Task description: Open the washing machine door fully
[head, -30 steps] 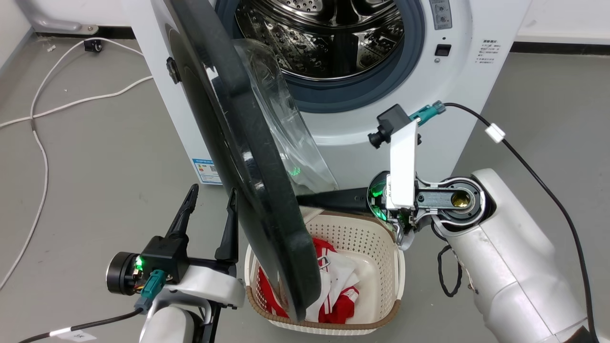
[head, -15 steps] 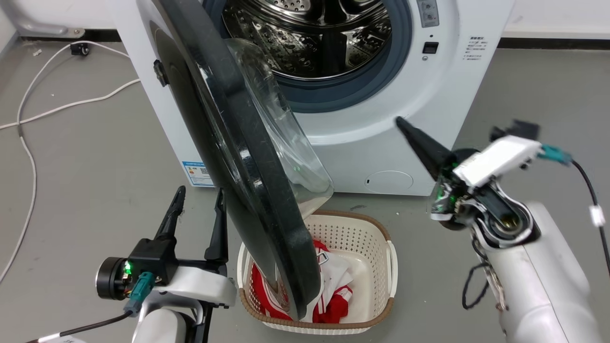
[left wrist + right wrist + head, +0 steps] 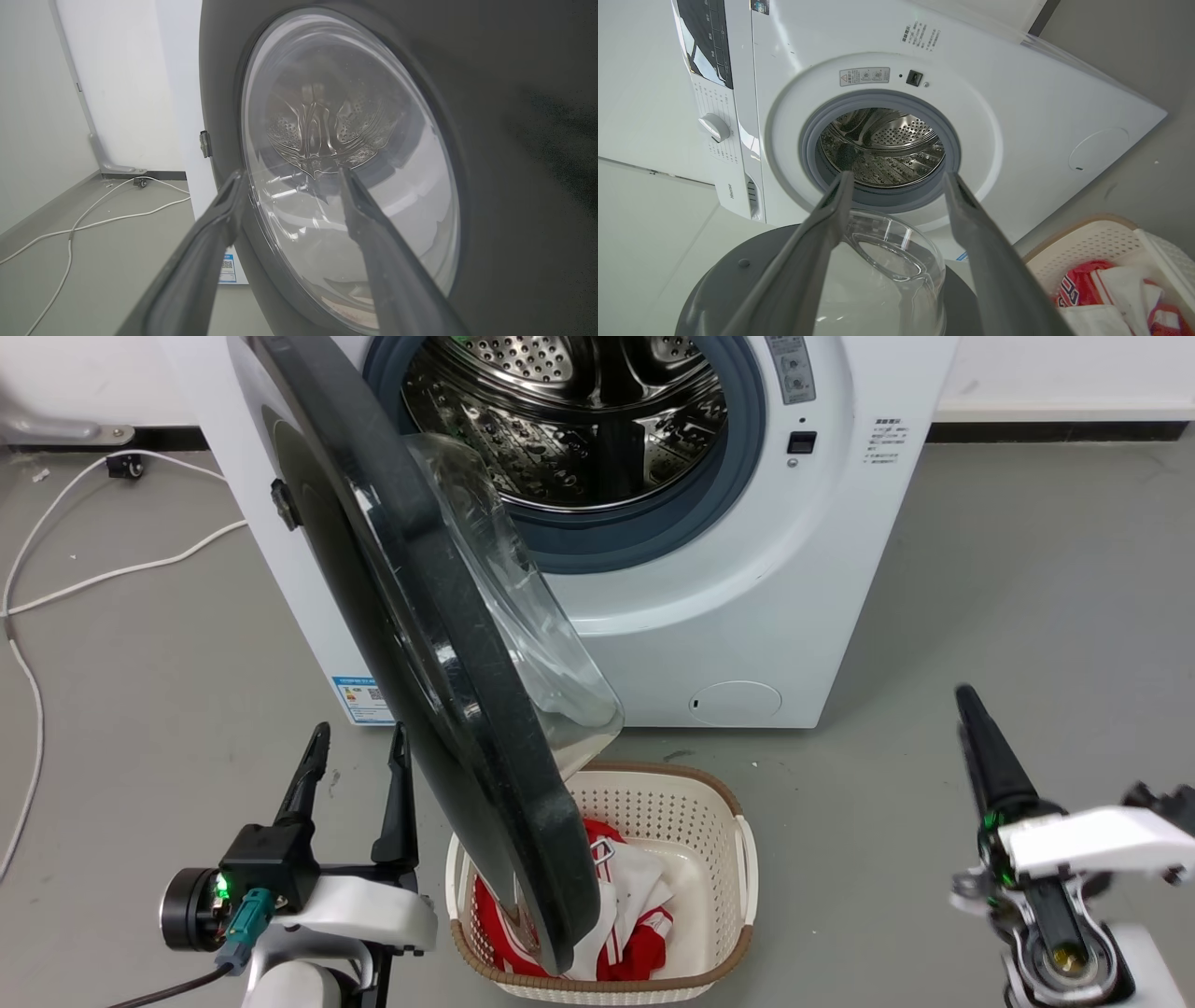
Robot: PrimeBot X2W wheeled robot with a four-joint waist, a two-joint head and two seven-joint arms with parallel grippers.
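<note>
washing machine door point(image 3: 439, 691) about halfway out, more swing left. left gripper point(image 3: 361, 735) and right gripper point(image 3: 897, 176) jaws both released, holding nothing.

The washing machine door point(image 3: 411, 644) stood swung out just right of the left hand point(image 3: 361, 737), its lower edge over the basket point(image 3: 745, 868). The basket sat on the floor point(image 3: 1027, 569) between the two hands, before the washing machine point(image 3: 747, 616), with clothes point(image 3: 644, 947) in it. The right hand point(image 3: 971, 719) was well to the basket's right.
</note>
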